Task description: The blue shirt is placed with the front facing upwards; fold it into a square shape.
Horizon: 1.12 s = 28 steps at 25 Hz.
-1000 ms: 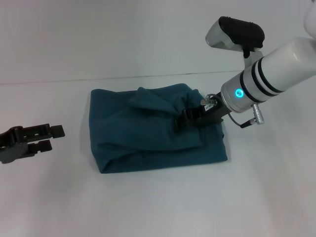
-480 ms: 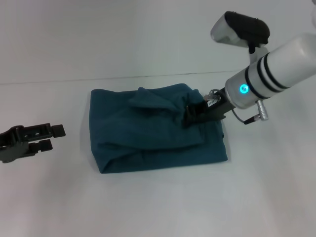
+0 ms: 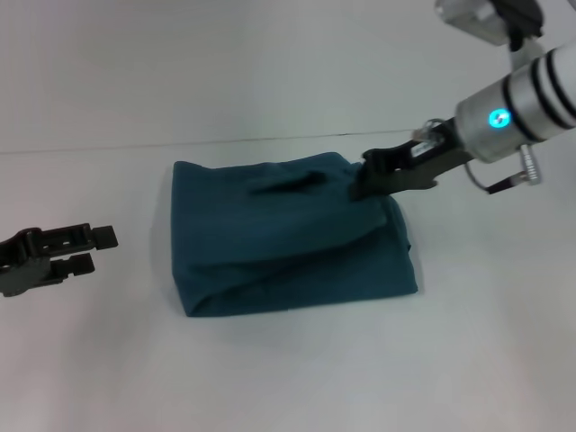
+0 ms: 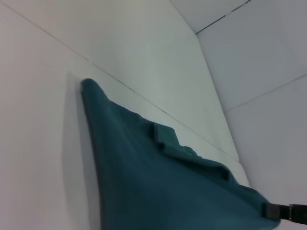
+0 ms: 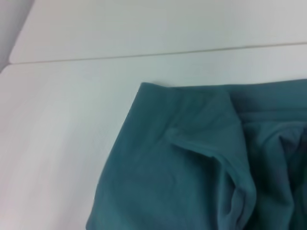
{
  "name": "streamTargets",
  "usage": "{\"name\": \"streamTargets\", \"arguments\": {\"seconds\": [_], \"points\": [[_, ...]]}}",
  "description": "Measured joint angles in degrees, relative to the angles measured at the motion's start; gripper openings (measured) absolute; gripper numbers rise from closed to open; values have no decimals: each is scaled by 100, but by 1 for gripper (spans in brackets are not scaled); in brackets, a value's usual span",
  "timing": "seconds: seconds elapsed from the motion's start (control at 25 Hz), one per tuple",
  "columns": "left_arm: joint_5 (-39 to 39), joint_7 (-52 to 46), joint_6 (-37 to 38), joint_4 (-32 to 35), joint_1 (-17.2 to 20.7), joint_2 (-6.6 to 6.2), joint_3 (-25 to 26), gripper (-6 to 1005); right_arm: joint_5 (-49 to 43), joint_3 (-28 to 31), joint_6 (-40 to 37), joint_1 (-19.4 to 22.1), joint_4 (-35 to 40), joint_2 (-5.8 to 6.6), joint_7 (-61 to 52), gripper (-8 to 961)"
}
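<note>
The blue shirt (image 3: 288,238) lies folded into a thick, roughly square bundle in the middle of the white table, plain teal side up, with a short crease near its far edge. My right gripper (image 3: 364,175) hovers at the bundle's far right corner, fingers closed on the cloth. My left gripper (image 3: 94,249) rests open low over the table, well to the left of the shirt. The left wrist view shows the blue shirt (image 4: 168,191) edge-on, with the right gripper's tip (image 4: 288,211) beyond it. A folded corner of the blue shirt (image 5: 192,167) fills the right wrist view.
The white table (image 3: 288,378) stretches all around the shirt. A seam (image 3: 225,142) in the table top runs just behind the bundle.
My right gripper has closed on the cloth and lifted it. The left arm has not moved.
</note>
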State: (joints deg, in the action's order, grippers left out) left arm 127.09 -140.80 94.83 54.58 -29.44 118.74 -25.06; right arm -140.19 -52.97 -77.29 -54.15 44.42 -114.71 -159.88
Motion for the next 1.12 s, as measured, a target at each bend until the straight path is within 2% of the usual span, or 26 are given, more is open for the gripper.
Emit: {"name": "streamTargets", "arguments": {"seconds": [0.16,0.28,0.44,0.68,1.12], "points": [[0,0,-12,0,11,0,2,754,-194,21,-66,153,-111,184,-60,31],[0,0,-22,0,11,0,2,754,-358,15,120,207,-385,236,-68,31],[0,0,-43,-42,-21,0,-1,755,-507,-18,308,210,-616,223,-60,30],[0,6,-78,-134,-37,0,-10,755,-853,-26,597,165,-743,126,-70,30],[0,1,-89,-141,-44,0,2,755,-1204,-37,723,97,-739,130,-227,30]]}}
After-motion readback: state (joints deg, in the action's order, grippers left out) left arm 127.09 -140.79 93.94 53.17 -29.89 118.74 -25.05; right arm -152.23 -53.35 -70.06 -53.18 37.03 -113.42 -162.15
